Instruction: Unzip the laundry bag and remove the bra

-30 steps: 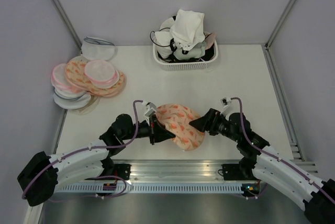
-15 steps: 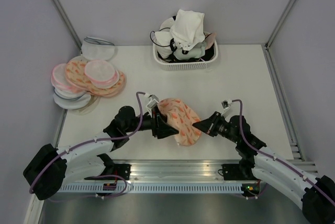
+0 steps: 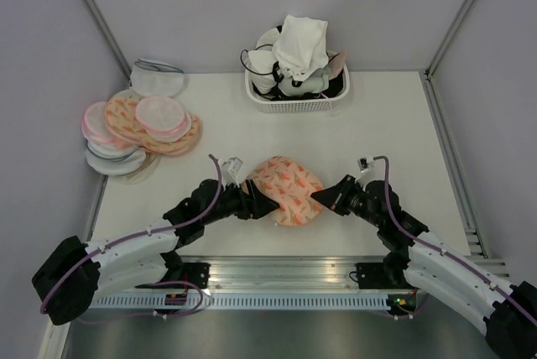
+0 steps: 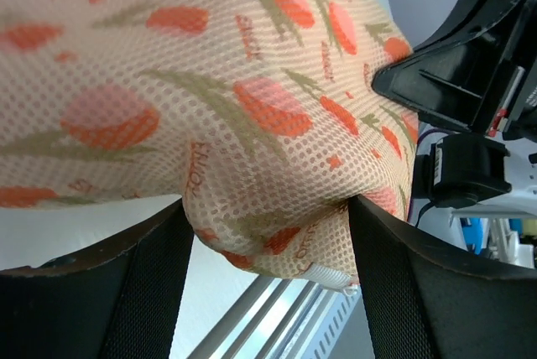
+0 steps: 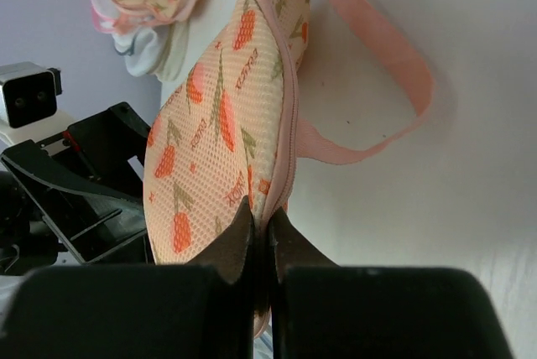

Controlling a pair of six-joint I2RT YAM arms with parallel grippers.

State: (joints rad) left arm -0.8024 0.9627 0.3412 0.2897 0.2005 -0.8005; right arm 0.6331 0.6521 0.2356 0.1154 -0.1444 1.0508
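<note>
The laundry bag [image 3: 287, 189], a peach mesh pouch with an orange leaf print, is held tilted above the table between my two grippers. My left gripper [image 3: 258, 205] is at its left side. In the left wrist view the left gripper [image 4: 268, 212] stands open, a bulge of the laundry bag [image 4: 252, 82] hanging between its wide-apart fingers. My right gripper [image 5: 262, 223] is shut on the pink zip edging of the laundry bag [image 5: 210, 124], at the bag's right end [image 3: 319, 197]. A pink strap loop [image 5: 382, 57] hangs beside it. The bra is hidden.
A pile of similar peach and white-pink pouches [image 3: 138, 128] lies at the far left. A white basket [image 3: 294, 104] full of garments stands at the back centre. A metal rail [image 3: 277, 279] runs along the near table edge.
My right gripper has shut on the bag's zip edge. My left gripper, which was shut on the bag, has opened. The bag has shifted slightly and is held flatter.
</note>
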